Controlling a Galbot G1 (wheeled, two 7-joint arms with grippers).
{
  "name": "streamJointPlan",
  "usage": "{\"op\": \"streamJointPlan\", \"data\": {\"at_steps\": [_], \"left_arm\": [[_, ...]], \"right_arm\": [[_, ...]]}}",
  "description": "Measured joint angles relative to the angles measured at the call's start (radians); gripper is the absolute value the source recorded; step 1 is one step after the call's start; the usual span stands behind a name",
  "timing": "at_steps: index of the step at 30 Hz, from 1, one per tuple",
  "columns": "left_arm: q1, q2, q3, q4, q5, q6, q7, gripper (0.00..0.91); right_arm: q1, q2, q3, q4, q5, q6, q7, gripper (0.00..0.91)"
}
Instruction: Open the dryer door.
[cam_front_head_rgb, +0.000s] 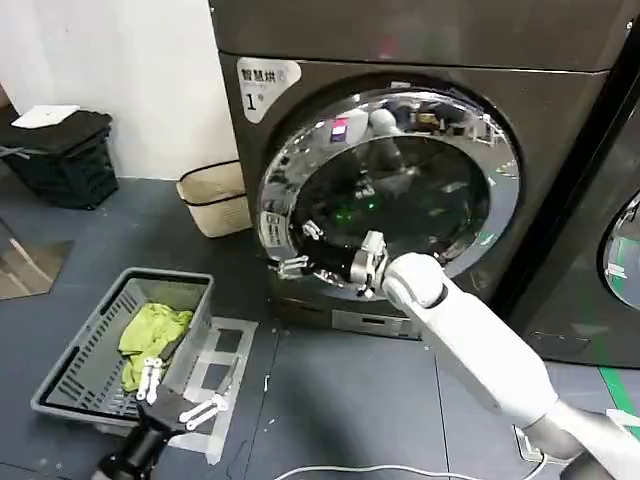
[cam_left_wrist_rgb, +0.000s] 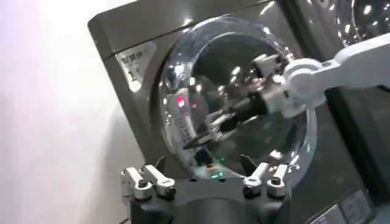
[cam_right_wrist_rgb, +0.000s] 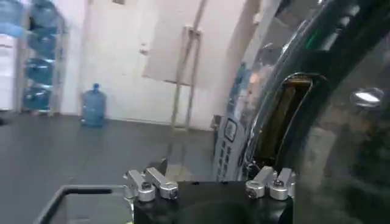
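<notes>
The dryer door (cam_front_head_rgb: 390, 190) fills the machine's front, its chrome rim against the cabinet with only a narrow dark slot at its left edge. The right gripper (cam_front_head_rgb: 298, 250), fingers spread, sits at that lower-left rim, its white arm crossing the floor in front of the door. Left of the machine, a beige bag (cam_front_head_rgb: 215, 198) leans near the corner. A grey basket (cam_front_head_rgb: 110, 350) with green cloth (cam_front_head_rgb: 150, 335) occupies the floor's left side, the left gripper (cam_front_head_rgb: 180, 400) at its near corner. Floor between basket and door lies open.
</notes>
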Motion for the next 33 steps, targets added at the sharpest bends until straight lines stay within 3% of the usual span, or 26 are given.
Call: {"op": "streamJointPlan", "data": {"at_steps": [14,21,33], "left_arm": [[-0.066,0.059,-0.058,0.044,-0.034,0.038,0.003,0.907],[-0.094,0.095,-0.067,0.047,-0.081,0.084,0.004,0.907],[-0.214,0.211,-0.057,0.090,-0.230,0.178,-0.011,0.907]], "right_arm": [[0.034,-0.129,-0.073,0.043,0.065,0.100,-0.211,0.907],[0.056,-0.185,-0.093,0.038,0.132,0.193,-0.384,0.907],[0.036,-0.265,-0.072,0.055,0.229,0.256,-0.644,0.907]]}}
